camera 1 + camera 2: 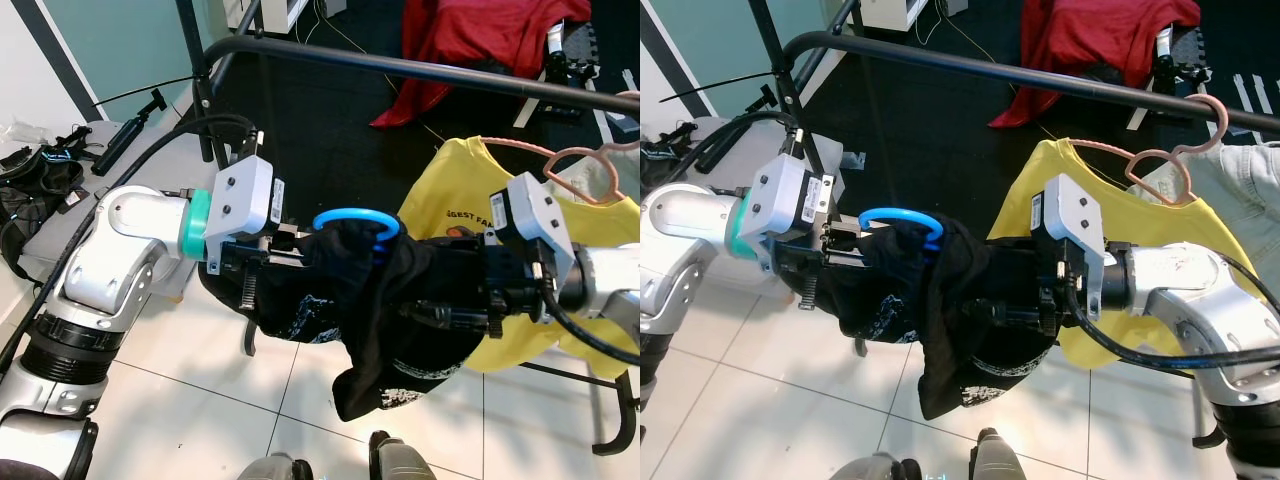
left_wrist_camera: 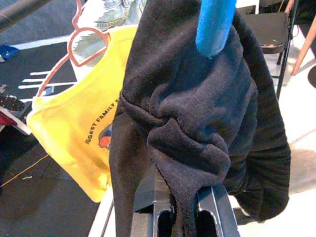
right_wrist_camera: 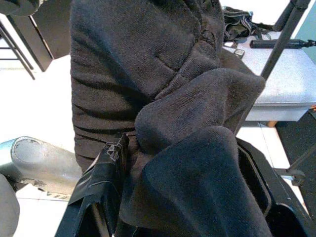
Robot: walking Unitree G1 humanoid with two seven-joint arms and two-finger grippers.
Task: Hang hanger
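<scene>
We hold the black knit garment on its blue plastic hanger between our two arms, below and nearer than the black metal clothes rail that runs across the far side of the scene. Our left gripper pinches the garment's left end; in the left wrist view a fold of the dark cloth sits squeezed between the two black fingers, so we judge it clamped on the fabric. Our right gripper is buried in the garment's right side, and the right wrist view shows cloth bunched over and between its fingers, so it too seems to grip the fabric.

The blue hook loop stands up out of the cloth at the middle, well apart from the rail and touching nothing. So the hanging itself is not yet done. A yellow printed T-shirt on a pink wire hanger already hangs from the rail to the right.

What is left, as we judge it: raise the bundle up and away from us, bring the blue hook over the rail on the free stretch left of the yellow shirt, then let go with both grippers.
</scene>
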